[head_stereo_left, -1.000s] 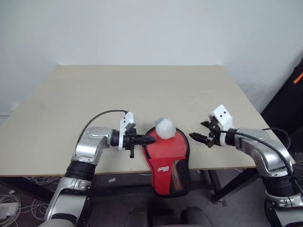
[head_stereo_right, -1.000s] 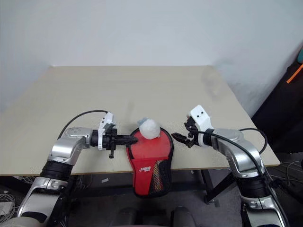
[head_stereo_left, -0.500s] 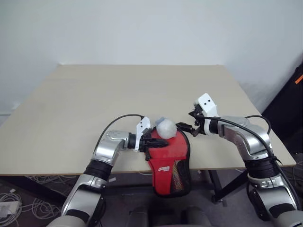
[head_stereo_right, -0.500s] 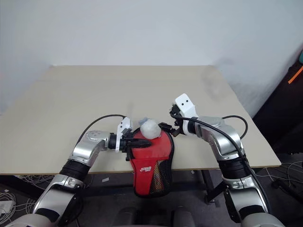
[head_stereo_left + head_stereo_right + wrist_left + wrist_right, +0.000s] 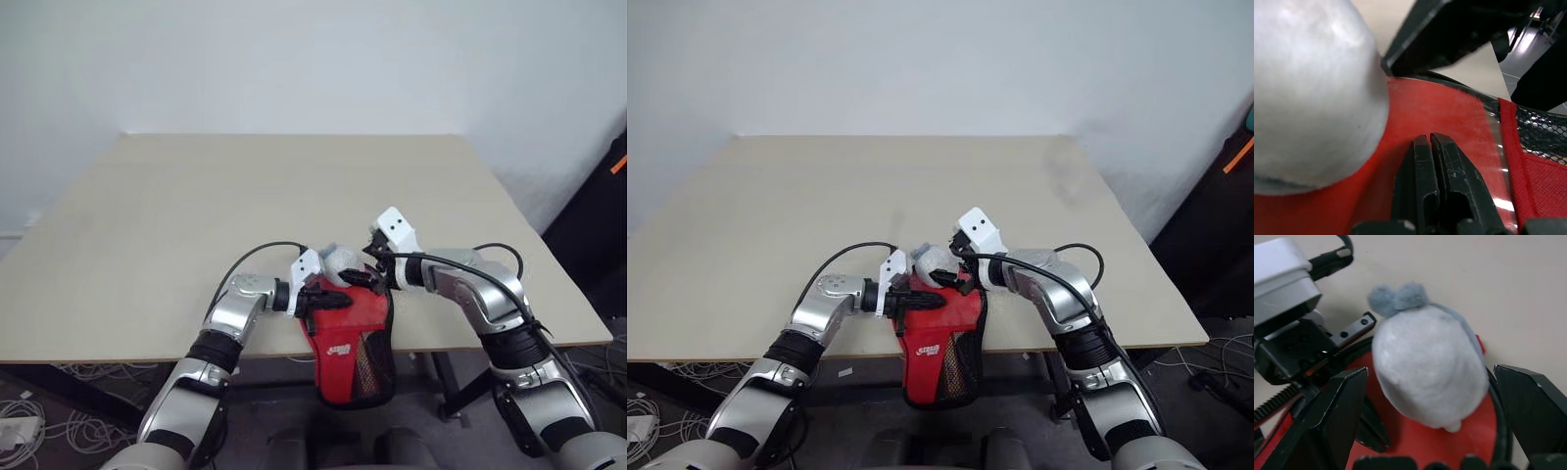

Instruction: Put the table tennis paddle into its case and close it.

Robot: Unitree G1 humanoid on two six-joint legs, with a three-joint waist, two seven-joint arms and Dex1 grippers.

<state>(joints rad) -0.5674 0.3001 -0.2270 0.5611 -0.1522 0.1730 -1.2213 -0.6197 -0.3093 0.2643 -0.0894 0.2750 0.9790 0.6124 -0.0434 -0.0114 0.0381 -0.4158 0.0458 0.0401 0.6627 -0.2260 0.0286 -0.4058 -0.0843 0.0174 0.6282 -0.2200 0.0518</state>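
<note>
Pale beige table (image 5: 196, 215) carries the whole scene, with the case (image 5: 348, 338) lying at its near edge and its narrow mesh end hanging over the front. A white roundish plush lump (image 5: 342, 264) with a small grey tuft sits on the round upper part of the case.

Risk, judged from this layout: the overhanging case could slide off the table if either arm pushes it toward the edge, since only its round half looks supported. The lump may roll or be knocked aside if the right fingers close off-centre on its rounded body.

Right gripper (image 5: 1437, 426) stands spread wide, one black finger on each side of the lump, not yet closed on it. Left gripper (image 5: 1431, 171) has its fingers pressed together with nothing visible between them, tips resting on or just above the clear-plastic red face of the case, beside the lump.

Contents: through the clear half a red surface shows, but whether this is the table tennis paddle or the case's own red panel cannot be told. No paddle lies loose on the table. Whether the case is closed cannot be told.
</note>
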